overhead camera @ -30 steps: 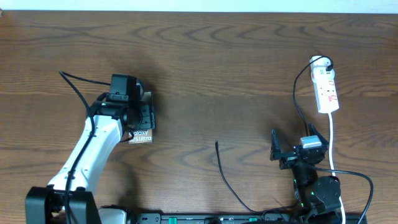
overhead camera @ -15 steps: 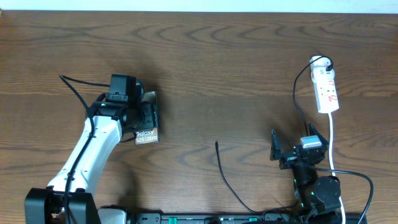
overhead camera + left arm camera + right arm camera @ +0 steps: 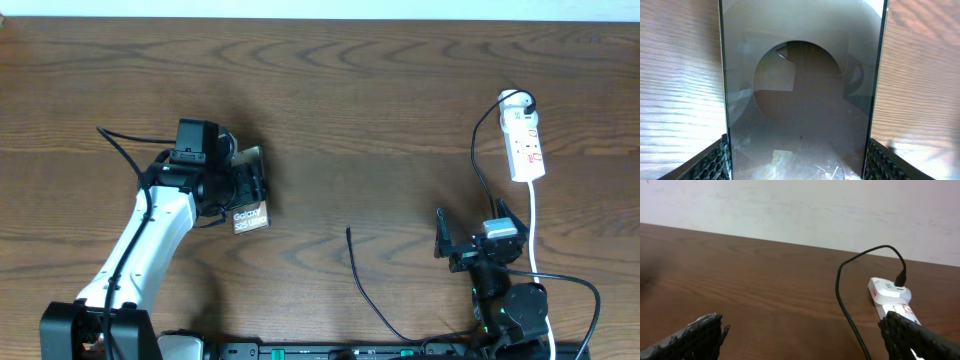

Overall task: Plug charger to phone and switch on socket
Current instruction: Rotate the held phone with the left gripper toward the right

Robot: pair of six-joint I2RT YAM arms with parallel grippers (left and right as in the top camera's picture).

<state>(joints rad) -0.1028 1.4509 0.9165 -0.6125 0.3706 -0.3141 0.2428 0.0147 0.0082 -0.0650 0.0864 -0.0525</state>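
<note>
My left gripper (image 3: 238, 188) is shut on the phone (image 3: 251, 205), a bronze-grey slab with white "Galaxy S25 Ultra" lettering, held at the left of the table. In the left wrist view the phone (image 3: 800, 90) fills the frame between both fingers (image 3: 797, 160). The charger's thin black cable (image 3: 362, 282) lies at the front centre, its tip (image 3: 348, 231) free on the wood. The white socket strip (image 3: 524, 143) lies at the far right; it also shows in the right wrist view (image 3: 890, 300). My right gripper (image 3: 478, 236) is open and empty near the front right, short of the socket.
A black cord (image 3: 480, 150) runs from the plug at the socket's far end toward the front. The white cord (image 3: 534, 225) runs from the socket toward my right arm's base. The pale wall (image 3: 800, 205) stands behind the table's far edge.
My left gripper has carried the phone to the right and turned it slightly. The right arm, charger cable and socket have not moved.
</note>
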